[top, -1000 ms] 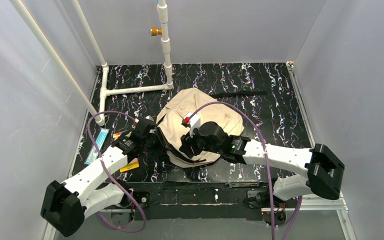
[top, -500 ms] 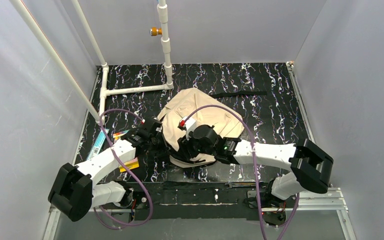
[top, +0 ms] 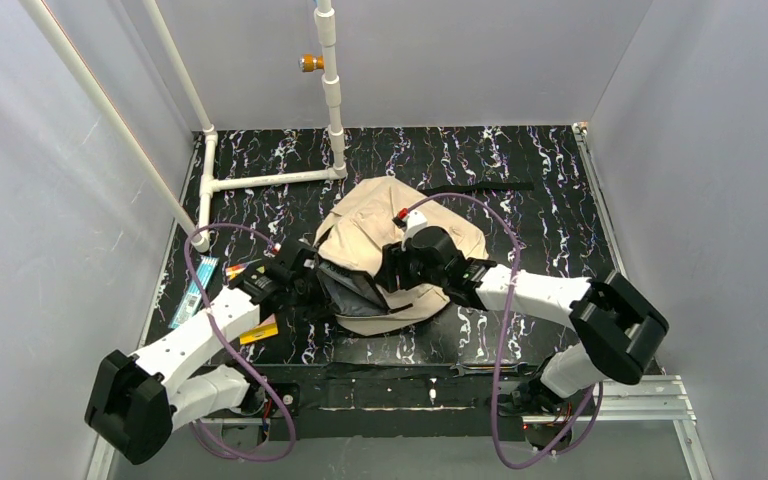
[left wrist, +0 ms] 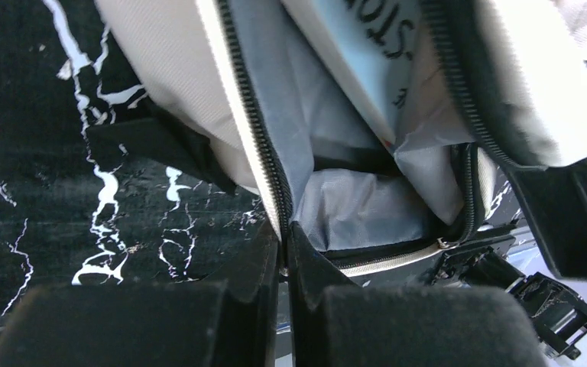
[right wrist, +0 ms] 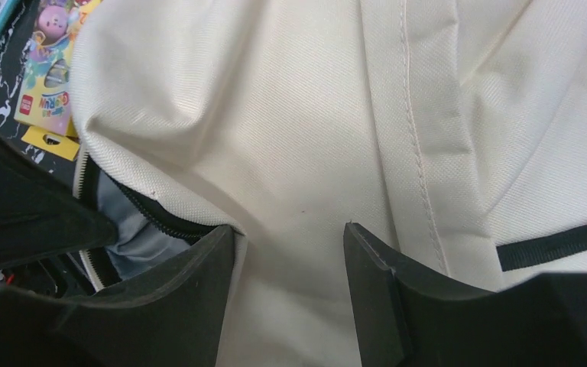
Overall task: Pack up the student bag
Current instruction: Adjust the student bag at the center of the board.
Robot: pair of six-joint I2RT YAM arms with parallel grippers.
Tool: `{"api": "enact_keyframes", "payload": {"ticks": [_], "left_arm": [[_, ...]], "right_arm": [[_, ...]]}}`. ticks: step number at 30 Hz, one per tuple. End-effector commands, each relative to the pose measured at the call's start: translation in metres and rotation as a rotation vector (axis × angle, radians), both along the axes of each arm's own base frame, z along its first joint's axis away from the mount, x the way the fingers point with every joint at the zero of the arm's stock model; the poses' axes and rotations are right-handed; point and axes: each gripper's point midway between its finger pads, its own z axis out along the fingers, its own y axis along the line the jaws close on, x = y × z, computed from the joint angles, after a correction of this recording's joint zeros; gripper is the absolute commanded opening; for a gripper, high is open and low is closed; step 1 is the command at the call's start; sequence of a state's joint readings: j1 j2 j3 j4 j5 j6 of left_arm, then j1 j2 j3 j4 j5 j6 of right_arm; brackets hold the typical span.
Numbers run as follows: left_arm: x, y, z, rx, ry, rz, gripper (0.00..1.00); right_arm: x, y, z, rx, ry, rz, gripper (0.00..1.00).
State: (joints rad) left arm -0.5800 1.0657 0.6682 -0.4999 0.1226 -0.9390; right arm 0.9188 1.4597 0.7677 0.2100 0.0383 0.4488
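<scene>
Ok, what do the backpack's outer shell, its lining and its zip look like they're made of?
Backpack shell: matte beige woven cloth, probably canvas or polyester; a fine weave and stitched seams show.
Lining: thin grey fabric with a slight sheen, likely nylon; it creases sharply.
Zip: black coil-like teeth on black tape, seemingly plastic, though the look leaves that open.

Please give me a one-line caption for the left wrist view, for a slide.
Left end effector shut on the zipper edge of the open student bag, grey lining visible inside.
</scene>
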Motion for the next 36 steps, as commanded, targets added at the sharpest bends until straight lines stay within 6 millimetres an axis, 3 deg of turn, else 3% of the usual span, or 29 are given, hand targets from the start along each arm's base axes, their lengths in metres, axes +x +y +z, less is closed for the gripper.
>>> {"api": "enact_keyframes", "payload": {"ticks": [1,4,6,10,14,17,21,24,28,32,36], "left_arm": [[-0.029,0.02,-0.02,0.049,0.09,0.05,0.0],[-0.036,0.026,-0.021,0.065,0.09,0.045,0.0],[-0.038,0.027,-0.019,0.047,0.075,0.044,0.0],[-0.036,0.021,-0.003,-0.027,-0.001,0.024,0.0],[-0.032,0.014,0.001,-0.055,-0.017,0.009,0.0],[-0.029,0.013,0.001,-0.051,-0.02,0.011,0.0],[-0.027,0.01,0.003,-0.069,-0.027,0.017,0.0],[-0.027,0.008,0.006,-0.078,-0.025,0.009,0.0],[-0.027,0.007,0.012,-0.074,-0.018,0.001,0.0],[-0.027,0.007,0.013,-0.073,-0.017,0.004,0.0],[-0.028,0.008,0.012,-0.072,-0.014,0.011,0.0]], "right_arm": [[-0.001,0.007,-0.018,0.02,0.048,0.028,0.62],[-0.005,0.004,-0.035,-0.008,0.078,0.039,0.6],[-0.014,0.007,-0.034,0.004,0.086,0.1,0.59],[-0.045,0.022,-0.008,0.088,0.064,0.285,0.68],[-0.064,0.038,0.039,0.188,0.062,0.422,0.76],[-0.055,0.05,0.068,0.227,0.076,0.405,0.81],[-0.036,0.066,0.084,0.276,0.095,0.373,0.81],[-0.03,0.082,0.076,0.301,0.136,0.379,0.76],[-0.037,0.106,0.059,0.34,0.235,0.408,0.51],[-0.045,0.122,0.021,0.273,0.284,0.39,0.33],[-0.044,0.121,-0.022,0.168,0.276,0.343,0.25]]}}
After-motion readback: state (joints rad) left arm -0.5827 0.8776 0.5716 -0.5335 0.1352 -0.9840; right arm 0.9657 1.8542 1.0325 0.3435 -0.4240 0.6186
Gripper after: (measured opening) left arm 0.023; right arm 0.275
